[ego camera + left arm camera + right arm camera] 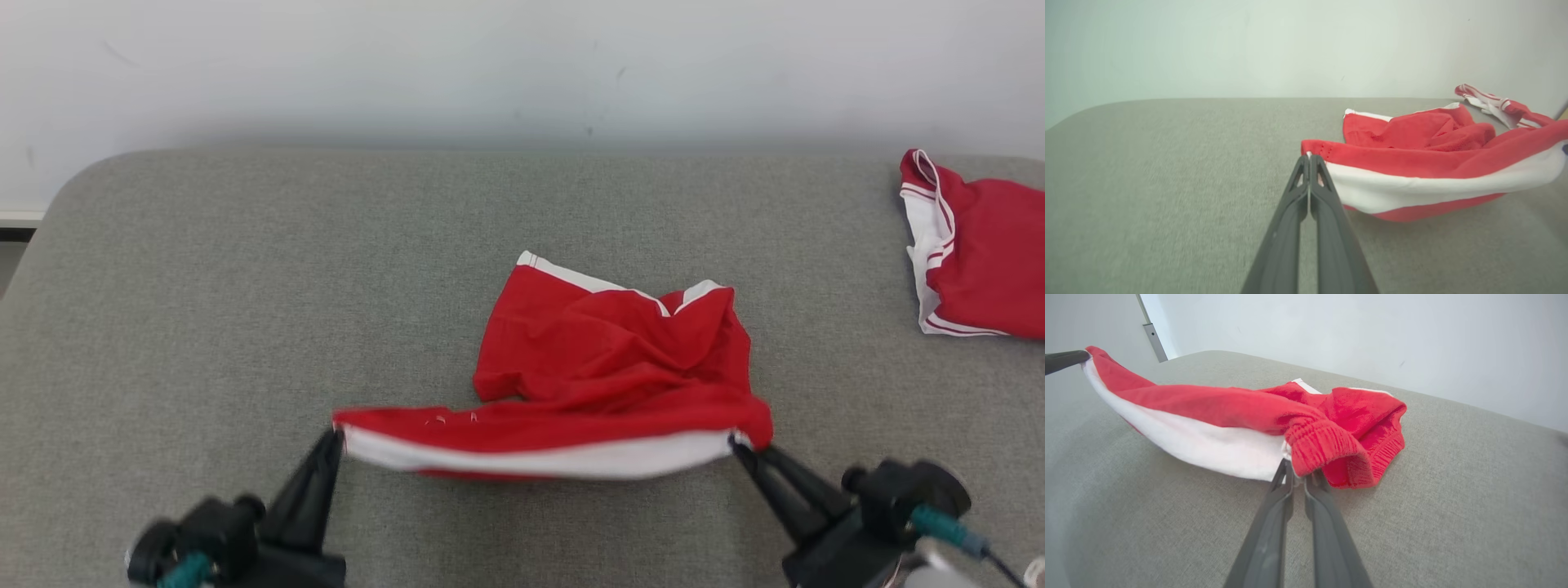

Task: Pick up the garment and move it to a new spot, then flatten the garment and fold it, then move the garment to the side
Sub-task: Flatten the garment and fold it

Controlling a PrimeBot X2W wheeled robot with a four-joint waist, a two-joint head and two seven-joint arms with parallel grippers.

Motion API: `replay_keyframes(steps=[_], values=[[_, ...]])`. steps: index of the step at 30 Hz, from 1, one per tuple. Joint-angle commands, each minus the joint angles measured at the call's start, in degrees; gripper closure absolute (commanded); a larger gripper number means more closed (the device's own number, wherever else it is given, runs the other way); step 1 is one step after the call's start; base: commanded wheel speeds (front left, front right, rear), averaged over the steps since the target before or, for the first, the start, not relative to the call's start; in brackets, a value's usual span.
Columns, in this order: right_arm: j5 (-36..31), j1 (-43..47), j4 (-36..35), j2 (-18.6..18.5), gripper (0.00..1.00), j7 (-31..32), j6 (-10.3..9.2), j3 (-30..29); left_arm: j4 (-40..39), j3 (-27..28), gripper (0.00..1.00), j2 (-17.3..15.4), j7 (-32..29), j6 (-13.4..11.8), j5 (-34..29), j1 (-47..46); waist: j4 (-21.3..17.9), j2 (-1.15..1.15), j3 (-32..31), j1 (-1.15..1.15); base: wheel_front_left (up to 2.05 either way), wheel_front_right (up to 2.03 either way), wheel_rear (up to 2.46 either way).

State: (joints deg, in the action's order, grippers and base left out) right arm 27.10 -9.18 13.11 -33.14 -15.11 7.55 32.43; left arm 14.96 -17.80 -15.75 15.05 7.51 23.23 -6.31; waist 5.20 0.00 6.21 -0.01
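The garment (604, 359) is a pair of red shorts with white trim, lying crumpled in the middle of the grey surface. Its near edge, red with a broad white band, is stretched between my two grippers and lifted slightly. My left gripper (336, 434) is shut on the left corner of that edge, seen close in the left wrist view (1309, 157). My right gripper (737, 445) is shut on the right corner, where the ribbed waistband (1327, 451) bunches over the fingertips. The rest of the garment (1421, 134) rests behind on the surface.
A second red and white garment (980, 253) lies at the far right of the grey padded table (204, 310), partly cut off by the frame. A pale wall runs behind the table. The table's rounded left corner shows at the back left.
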Motion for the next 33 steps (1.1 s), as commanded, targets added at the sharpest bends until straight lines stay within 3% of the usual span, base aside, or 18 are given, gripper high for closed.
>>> replay_keyframes(steps=[1,8,15,16,25,33], values=[[1.29,-2.79,-0.94,-0.95,1.0,0.63,-0.17,-0.2,-1.47,-0.21,1.0,-1.53,0.17,-0.11,-0.87,-3.56,-0.37,0.0,0.42,0.01,0.0,0.0,0.0],[5.78,-16.42,-5.05,-4.48,1.0,5.81,-0.17,1.0,-3.35,-5.09,1.0,-8.31,-1.65,-0.11,1.09,-21.4,-2.49,0.0,4.39,0.01,0.0,0.0,0.0],[14.02,-39.58,-6.84,-5.68,1.0,14.75,-0.17,4.02,-0.1,-11.01,1.0,-14.31,-7.44,-0.11,8.04,-49.23,-4.66,0.0,14.11,0.01,0.0,0.0,0.0],[15.91,-46.9,-5.9,-5.39,1.0,17.06,-0.17,4.92,2.43,-12.56,1.0,-15.13,-8.37,-0.11,9.78,-56.83,-5.13,0.0,16.97,0.01,0.0,0.0,0.0],[22.83,-74.36,4.4,-0.42,1.0,21.91,-0.17,6.1,15.26,-15.57,1.0,-15.04,-7.78,-0.12,15.54,-85.16,-5.95,0.0,25.97,0.01,0.0,0.0,0.0],[23.06,-88.36,13.51,3.13,1.0,19.63,-0.17,9.76,23.94,-20.21,1.0,-14.12,-4.79,-0.12,16.05,-98.96,-5.73,0.0,28.71,0.01,0.0,0.0,0.0]])
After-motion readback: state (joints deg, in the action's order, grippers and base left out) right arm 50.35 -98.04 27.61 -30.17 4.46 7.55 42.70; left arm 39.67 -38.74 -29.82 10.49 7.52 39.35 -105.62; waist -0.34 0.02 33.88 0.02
